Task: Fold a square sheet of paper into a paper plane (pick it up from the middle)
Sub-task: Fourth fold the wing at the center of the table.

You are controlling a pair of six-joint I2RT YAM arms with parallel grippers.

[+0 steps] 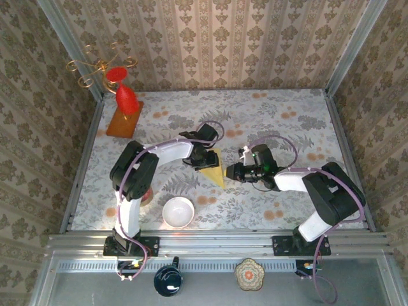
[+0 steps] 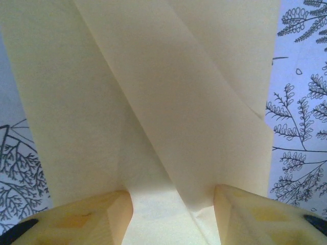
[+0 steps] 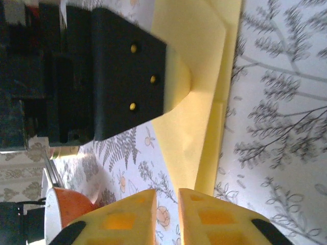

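The pale yellow sheet of paper (image 1: pixel 215 173) lies on the flowered tablecloth, folded into a pointed, kite-like paper plane shape whose tip points toward the near edge. My left gripper (image 1: pixel 205 156) stands over its far end. In the left wrist view the folded flaps of paper (image 2: pixel 153 102) lie under my left gripper (image 2: pixel 172 204), whose fingers (image 2: pixel 97 217) rest apart on it. My right gripper (image 1: pixel 231 171) sits just right of the paper's tip. In the right wrist view its jaws (image 3: pixel 167 204) stand a narrow gap apart with only tablecloth between them, the paper (image 3: pixel 204 102) just ahead.
A white bowl (image 1: pixel 178 211) stands near the front, left of centre. An orange-brown board (image 1: pixel 124 120) carrying a red vase sits at the back left under a gold candle holder (image 1: pixel 102 67). An orange dish (image 3: pixel 64 209) lies by the left arm's base.
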